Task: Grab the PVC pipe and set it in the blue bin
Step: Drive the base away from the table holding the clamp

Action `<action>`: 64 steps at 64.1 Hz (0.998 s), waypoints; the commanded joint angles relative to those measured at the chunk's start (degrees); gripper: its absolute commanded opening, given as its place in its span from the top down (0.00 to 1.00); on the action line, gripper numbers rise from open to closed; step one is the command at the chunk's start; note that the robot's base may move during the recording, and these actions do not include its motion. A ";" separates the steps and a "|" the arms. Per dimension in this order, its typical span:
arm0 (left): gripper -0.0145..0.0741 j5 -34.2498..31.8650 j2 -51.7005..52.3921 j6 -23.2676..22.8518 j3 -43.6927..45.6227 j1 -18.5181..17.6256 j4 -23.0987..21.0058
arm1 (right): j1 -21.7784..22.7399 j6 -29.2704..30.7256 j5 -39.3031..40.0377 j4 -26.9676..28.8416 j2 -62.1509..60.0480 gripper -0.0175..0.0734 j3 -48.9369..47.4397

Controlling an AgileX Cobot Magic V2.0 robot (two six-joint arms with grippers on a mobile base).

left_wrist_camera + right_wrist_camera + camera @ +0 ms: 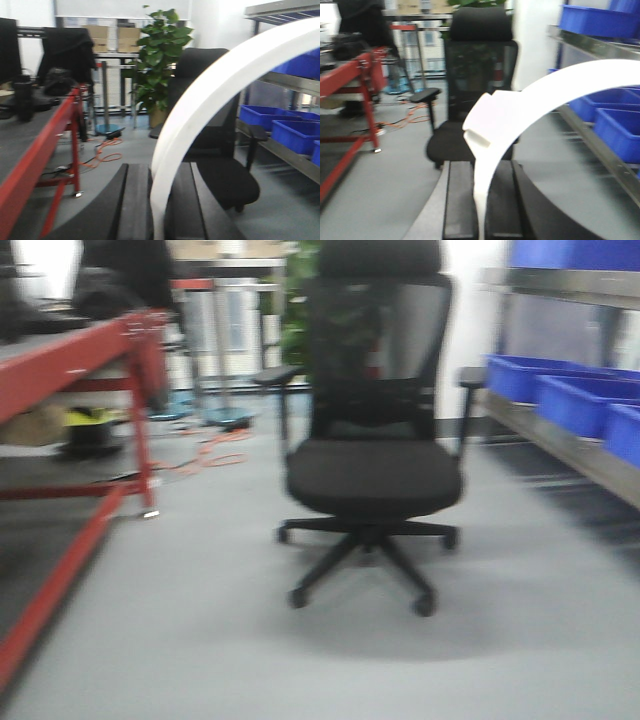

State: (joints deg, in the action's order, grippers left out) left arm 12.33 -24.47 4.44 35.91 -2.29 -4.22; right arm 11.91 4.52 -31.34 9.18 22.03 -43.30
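Closest to the left wrist camera, a part of the robot's own wrist is rising as a broad white arc in front of the left gripper [159,171] and sweeping up toward the right edge of the view. That gripper's dark fingers [135,200] are lying flat on either side of the arc's near end and seem to be pressing against each other, so the left jaws are shut with no pipe between them, as far as the blur allows.

The right wrist view is showing much the same. A second white arc [560,90], with a stepped collar partway up, is standing in front of the fingers [460,200] of the right gripper [480,167] and bending off to the right. The right jaws are sitting behind its base.

Beyond both grippers a black office chair [375,475] is standing on the grey floor [200,640], facing the near side, in the middle of the front view. Blue bins [570,395] are sitting in a row on a metal shelf [560,445] along the right side — well apart from both arcs. A red table [70,360] is running along the left, carrying dark items too blurred to name. An orange cable [205,455] is lying on the floor past the table's far leg. A green plant [160,60] is standing behind the chair — on the far side of the room
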 commanded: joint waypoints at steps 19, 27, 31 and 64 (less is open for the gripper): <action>0.96 -1.41 0.34 -0.04 0.16 -0.35 -0.20 | 0.06 0.03 1.85 -0.06 -0.06 0.99 0.01; 0.96 -1.41 0.34 -0.04 0.16 -0.35 -0.20 | 0.06 0.03 1.85 -0.06 -0.06 0.99 0.01; 0.96 -1.41 0.34 -0.04 0.16 -0.35 -0.20 | 0.06 0.03 1.85 -0.06 -0.06 0.99 0.01; 0.96 -1.41 0.34 -0.04 0.16 -0.35 -0.20 | 0.06 0.03 1.85 -0.06 -0.06 0.99 0.01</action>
State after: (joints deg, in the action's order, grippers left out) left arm 12.33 -24.47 4.44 35.91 -2.29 -4.22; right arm 11.91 4.52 -31.34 9.18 22.03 -43.30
